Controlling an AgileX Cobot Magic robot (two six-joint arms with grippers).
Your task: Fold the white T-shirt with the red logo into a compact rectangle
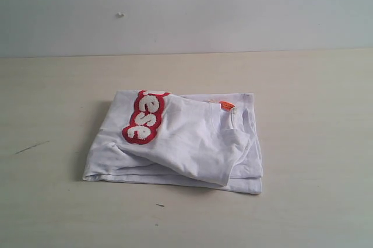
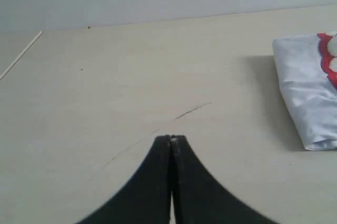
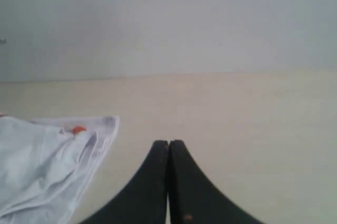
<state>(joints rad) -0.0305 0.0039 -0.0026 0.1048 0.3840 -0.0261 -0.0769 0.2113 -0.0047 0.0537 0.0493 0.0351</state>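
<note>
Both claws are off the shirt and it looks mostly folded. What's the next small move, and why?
Probably open the right claw and smooth the top layer by the collar. The T-shirt is already a rough rectangle, but its top flap lies skewed and puffy over the lower layers. Right and left claw are both shut, clear of the cloth.

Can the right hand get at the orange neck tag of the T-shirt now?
Probably yes. The orange neck tag lies uncovered on top of the white T-shirt, near its edge on that arm's side, and only bare table shows between it and the right hand, which is shut.
</note>
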